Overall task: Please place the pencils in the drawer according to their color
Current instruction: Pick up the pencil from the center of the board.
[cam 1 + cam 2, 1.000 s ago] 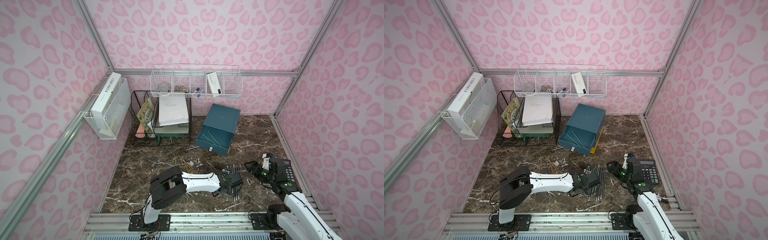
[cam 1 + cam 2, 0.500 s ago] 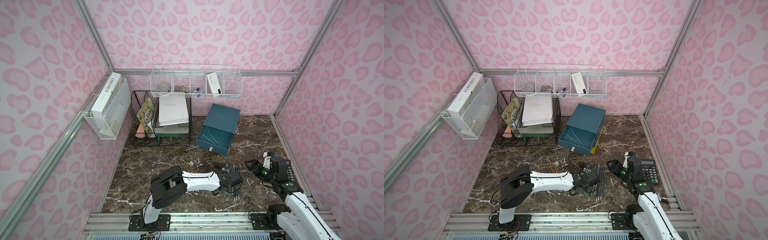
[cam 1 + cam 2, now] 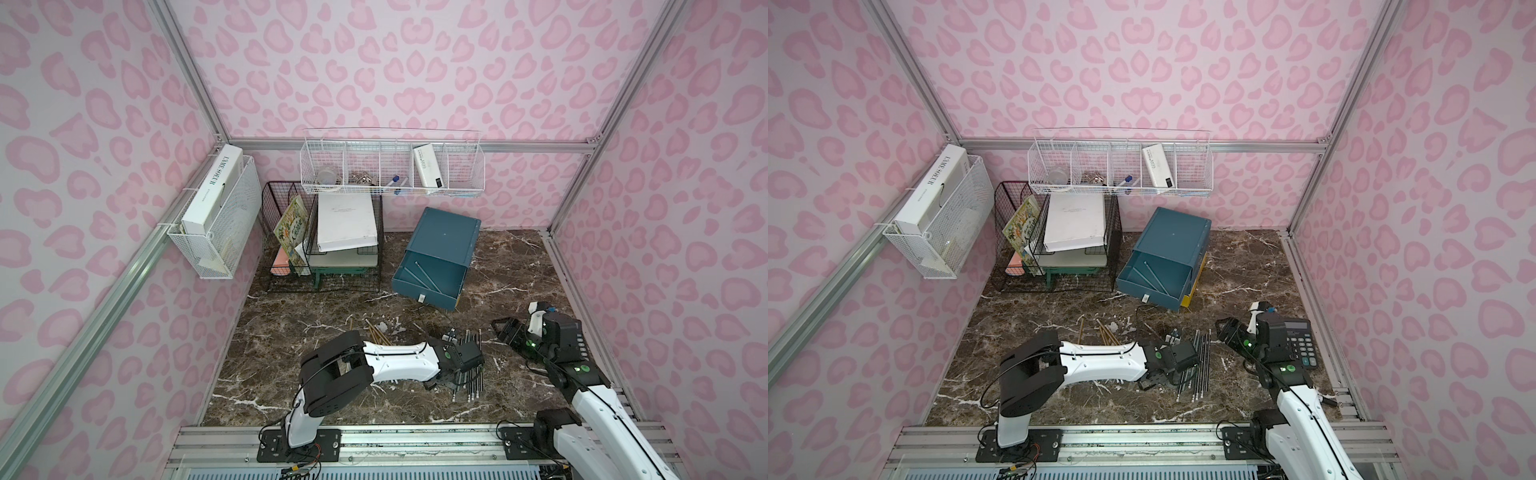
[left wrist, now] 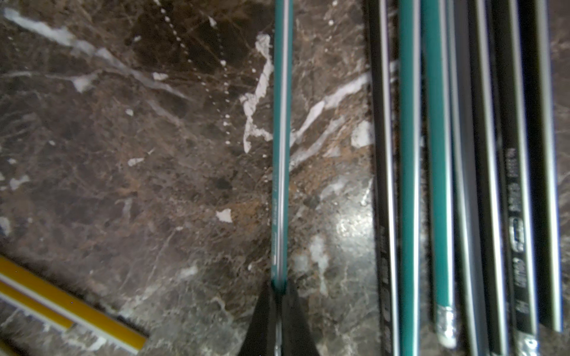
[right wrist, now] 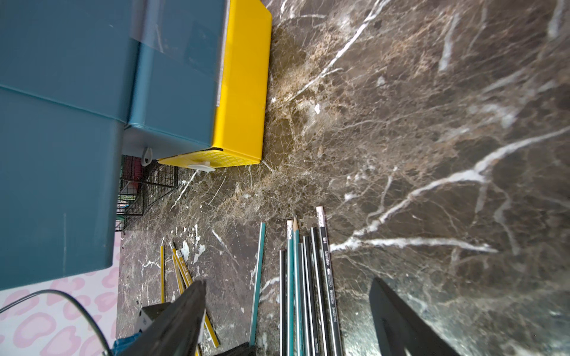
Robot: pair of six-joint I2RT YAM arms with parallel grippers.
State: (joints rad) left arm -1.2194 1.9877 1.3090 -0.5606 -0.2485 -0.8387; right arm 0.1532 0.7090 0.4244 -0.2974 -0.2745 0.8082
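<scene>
My left gripper (image 4: pixel 279 286) is shut on one end of a lone teal pencil (image 4: pixel 281 138) that lies on the marble, apart from a row of black and teal pencils (image 4: pixel 462 185). Both top views show that gripper (image 3: pixel 442 380) (image 3: pixel 1152 380) low at the near end of the row (image 3: pixel 471 365) (image 3: pixel 1200 361). Yellow pencils (image 3: pixel 376 332) (image 5: pixel 182 271) lie to the left. The drawer (image 3: pixel 440 245) cabinet stands at the back, its top drawer pulled out with teal pencils (image 3: pixel 424 270) inside; the yellow lowest drawer (image 5: pixel 243 92) sticks out slightly. My right gripper (image 5: pixel 287 282) (image 3: pixel 505 330) hovers open to the right of the row, holding nothing.
A black calculator (image 3: pixel 1298 345) lies by the right wall under my right arm. A black wire file rack (image 3: pixel 324 245) with books and papers stands at the back left. White wire baskets (image 3: pixel 390 170) (image 3: pixel 216 224) hang on the walls.
My left gripper's jaws have closed on the lone teal pencil; the arm itself has hardly shifted. The right arm has shifted slightly to the right and back.
</scene>
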